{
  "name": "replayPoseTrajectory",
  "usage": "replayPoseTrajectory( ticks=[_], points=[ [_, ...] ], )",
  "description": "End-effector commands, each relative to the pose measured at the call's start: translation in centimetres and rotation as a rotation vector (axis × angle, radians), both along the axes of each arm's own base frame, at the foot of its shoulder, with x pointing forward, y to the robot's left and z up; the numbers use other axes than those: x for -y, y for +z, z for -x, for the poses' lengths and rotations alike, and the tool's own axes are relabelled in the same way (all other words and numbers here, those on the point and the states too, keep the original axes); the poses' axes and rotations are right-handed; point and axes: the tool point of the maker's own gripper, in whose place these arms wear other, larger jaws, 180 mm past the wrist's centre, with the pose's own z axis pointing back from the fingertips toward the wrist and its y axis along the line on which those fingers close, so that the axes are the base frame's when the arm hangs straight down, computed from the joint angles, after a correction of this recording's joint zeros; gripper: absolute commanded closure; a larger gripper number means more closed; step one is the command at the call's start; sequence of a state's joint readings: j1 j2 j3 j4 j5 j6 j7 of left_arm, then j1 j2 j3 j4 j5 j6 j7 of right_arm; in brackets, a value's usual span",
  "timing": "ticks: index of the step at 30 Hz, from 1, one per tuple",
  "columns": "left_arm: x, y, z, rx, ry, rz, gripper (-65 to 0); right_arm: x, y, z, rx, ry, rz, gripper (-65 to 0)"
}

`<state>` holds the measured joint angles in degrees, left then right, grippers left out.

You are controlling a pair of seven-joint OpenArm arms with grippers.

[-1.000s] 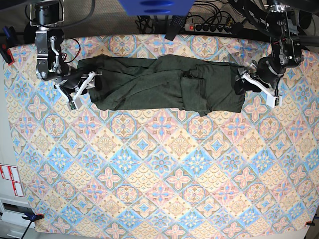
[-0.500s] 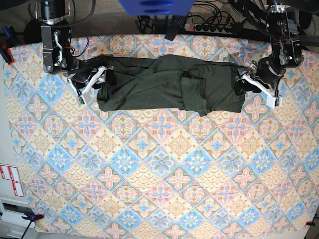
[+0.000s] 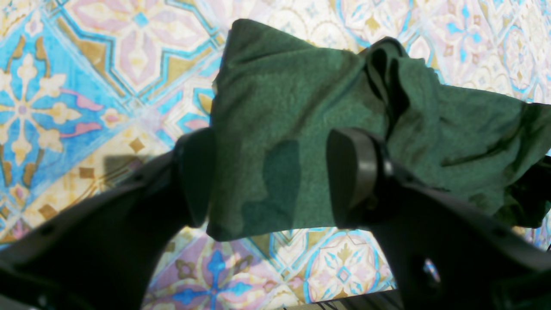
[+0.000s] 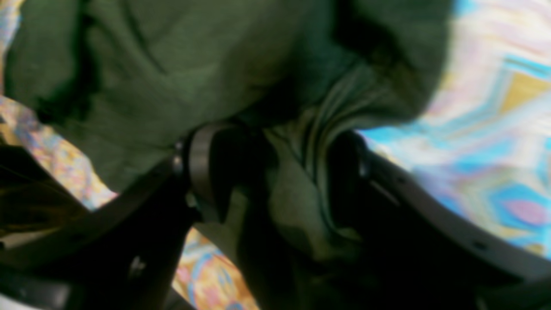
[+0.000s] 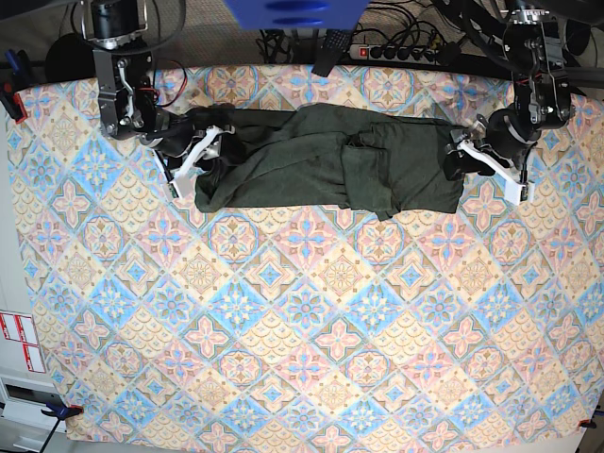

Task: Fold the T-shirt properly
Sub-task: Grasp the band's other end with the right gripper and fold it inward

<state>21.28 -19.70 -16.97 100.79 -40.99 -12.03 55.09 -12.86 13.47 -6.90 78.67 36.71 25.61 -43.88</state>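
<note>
T-shirt lies bunched lengthwise along the far part of the patterned surface, dark green, with overlapping folds at its middle. At base view's left, my right end effector sits at that end of the shirt; wrist view shows gathered cloth between its widely spread fingers. At base view's right, my left end effector hovers above the other end, fingers open over flat-lying cloth.

T-shirt and right hand blurred.
</note>
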Motion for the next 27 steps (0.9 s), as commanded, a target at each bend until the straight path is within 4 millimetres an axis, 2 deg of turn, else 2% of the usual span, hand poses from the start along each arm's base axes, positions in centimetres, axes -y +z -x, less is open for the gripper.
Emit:
replayPoseTrajectory(
  ticks=[1,5,7,10,13,16,18,23,27],
  points=[
    [-0.1,0.8,-0.6,0.033,-0.006,-0.001,-40.1,0.2,-1.2,1.9,-0.075,0.044,0.038,-34.2],
    [-0.2,0.9,-0.6,0.034,-0.003,-0.002,-40.1,-0.6,-1.4,2.3,-0.084,0.069,0.033,-34.1],
    [-0.2,0.9,-0.6,0.034,-0.003,0.000,-40.1,-1.2,-1.1,1.6,-0.068,0.090,0.029,-33.8],
    [-0.2,0.9,-0.6,0.035,-0.002,-0.001,-40.1,-1.8,-0.7,0.8,-0.050,0.104,0.025,-27.5],
    [-0.2,0.9,-0.7,0.036,-0.002,-0.001,-40.0,-2.4,-0.6,0.5,-0.045,0.093,0.008,-17.0],
    [-0.2,1.0,-0.7,0.037,-0.001,-0.002,-40.0,-2.3,-0.4,0.2,-0.040,0.089,0.007,-14.9],
    [-0.2,1.1,-0.7,0.040,-0.002,-0.001,-40.0,-1.2,-0.3,-0.3,-0.033,0.054,0.013,-13.1],
    [-0.1,1.2,-0.8,0.044,-0.002,0.006,-37.3,2.6,0.3,-1.8,-0.008,-0.069,0.035,-2.9],
    [0.0,1.2,-0.7,0.044,-0.005,0.009,-31.7,5.1,0.5,-2.3,-0.017,-0.132,0.056,-2.2]
  ],
)
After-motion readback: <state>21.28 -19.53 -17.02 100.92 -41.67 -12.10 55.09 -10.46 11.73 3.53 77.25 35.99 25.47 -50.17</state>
